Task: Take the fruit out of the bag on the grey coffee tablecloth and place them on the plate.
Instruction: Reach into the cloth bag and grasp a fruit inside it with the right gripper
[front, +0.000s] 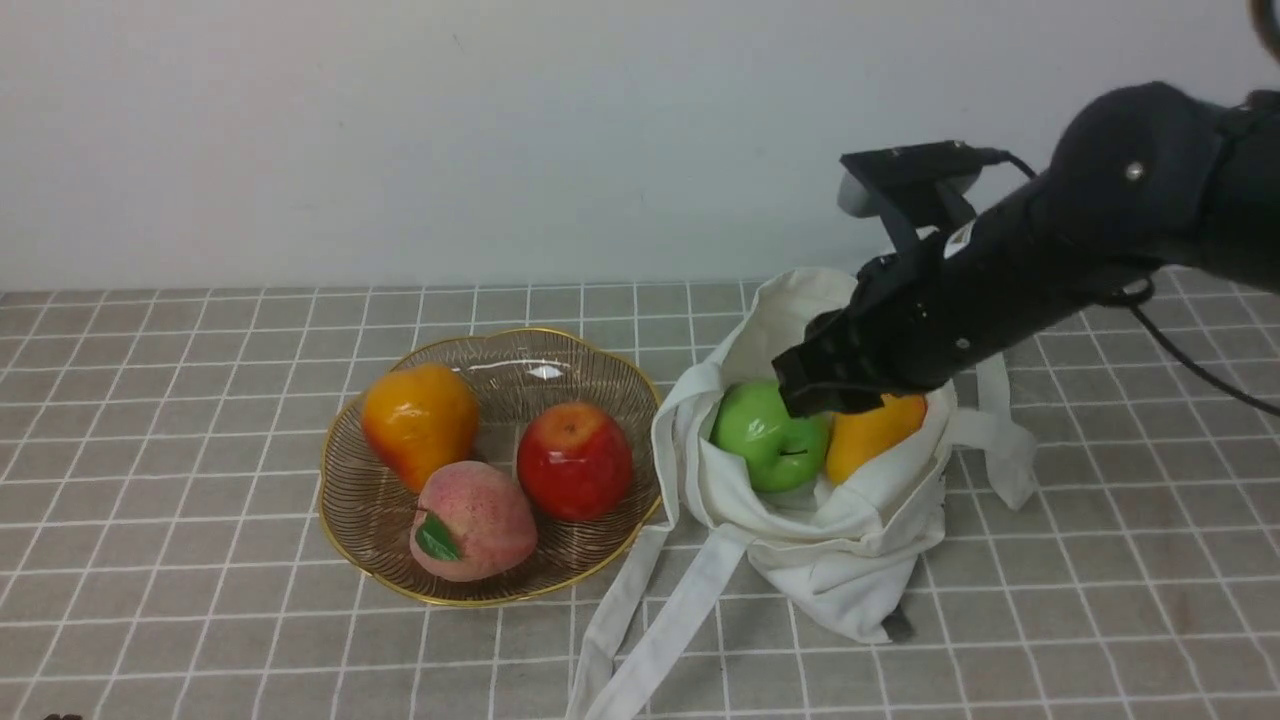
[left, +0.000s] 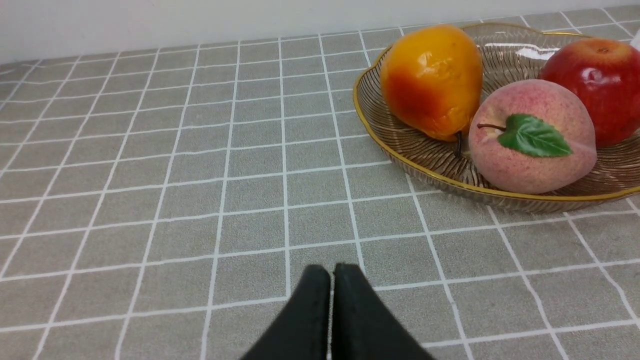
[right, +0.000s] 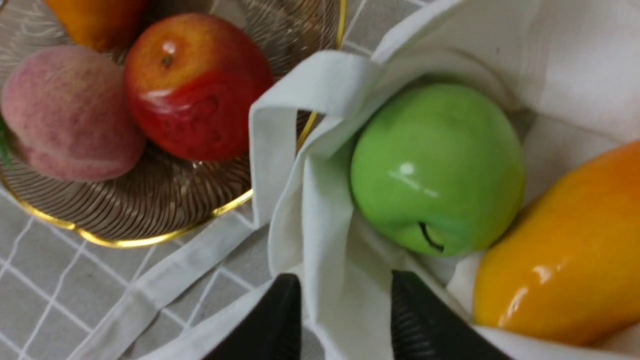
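Hovered over the bag with right gripper spread, probably to pick the apple.
Needed next to straddle it inside the bag's left edge, avoiding mango and strap, then find room on the plate beside red apple, peach and pear; had left gripper pressed together.

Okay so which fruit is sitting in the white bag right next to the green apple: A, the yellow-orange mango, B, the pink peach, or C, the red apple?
A: the mango lies in the bag beside the green apple.
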